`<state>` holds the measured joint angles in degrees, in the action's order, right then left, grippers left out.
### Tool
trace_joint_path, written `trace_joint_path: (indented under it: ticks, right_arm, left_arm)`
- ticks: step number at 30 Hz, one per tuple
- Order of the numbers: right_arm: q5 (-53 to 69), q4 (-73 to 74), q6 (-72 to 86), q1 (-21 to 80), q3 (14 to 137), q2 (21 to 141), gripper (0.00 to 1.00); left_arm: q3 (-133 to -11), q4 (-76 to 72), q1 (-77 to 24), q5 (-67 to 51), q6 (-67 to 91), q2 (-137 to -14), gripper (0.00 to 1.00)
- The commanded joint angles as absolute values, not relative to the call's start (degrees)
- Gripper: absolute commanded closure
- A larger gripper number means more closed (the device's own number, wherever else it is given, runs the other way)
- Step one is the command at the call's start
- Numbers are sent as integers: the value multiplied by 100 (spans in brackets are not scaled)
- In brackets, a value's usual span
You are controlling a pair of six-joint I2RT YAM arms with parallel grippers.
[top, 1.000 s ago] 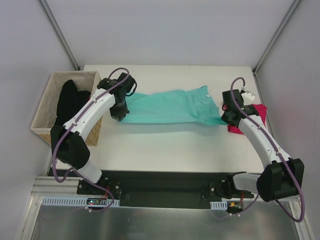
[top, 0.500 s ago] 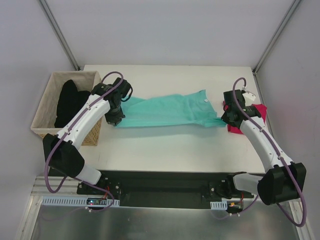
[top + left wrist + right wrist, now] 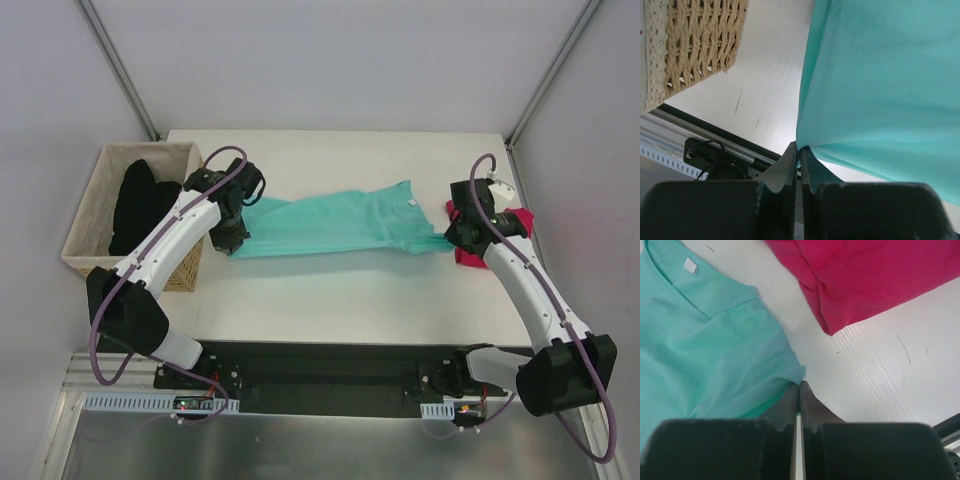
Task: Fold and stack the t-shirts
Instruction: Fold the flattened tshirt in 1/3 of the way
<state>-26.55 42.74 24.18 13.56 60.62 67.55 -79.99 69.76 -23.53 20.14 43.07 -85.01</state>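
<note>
A teal-green t-shirt [image 3: 335, 222] is stretched across the middle of the table between both arms. My left gripper [image 3: 232, 243] is shut on its left corner [image 3: 801, 145], pinching the hem. My right gripper [image 3: 450, 238] is shut on the right corner by the collar [image 3: 797, 376]. The shirt's neck label [image 3: 691, 266] shows in the right wrist view. A magenta-pink t-shirt [image 3: 492, 238] lies crumpled at the table's right edge, just beyond the right gripper [image 3: 799, 386]. Black t-shirts [image 3: 135, 205] fill the basket.
The tan woven basket [image 3: 88, 235] stands on the table's left side, close to my left arm; its wall [image 3: 700, 45] shows in the left wrist view. Grey walls and metal posts enclose the white table [image 3: 330, 290].
The left gripper has shifted slightly left with the teal shirt, which now lies flatter and narrower. The grips are unchanged.
</note>
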Motion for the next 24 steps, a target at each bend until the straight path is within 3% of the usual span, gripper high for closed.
trace_joint_path:
  ticks: [1,11,24]
  right_arm:
    - [-2769,4166,2180,1345,6477,7162,99]
    - [-2426,3832,1697,1345,7162,8400,99]
    - [-2197,3937,1239,1169,8964,10185,99]
  left_arm:
    - [-7989,7295,-2259,2320,4438,-8358,100]
    - [-8419,7304,-2224,2426,4447,-8911,100]
    - [-9992,7233,-1873,2443,4052,-10405,100]
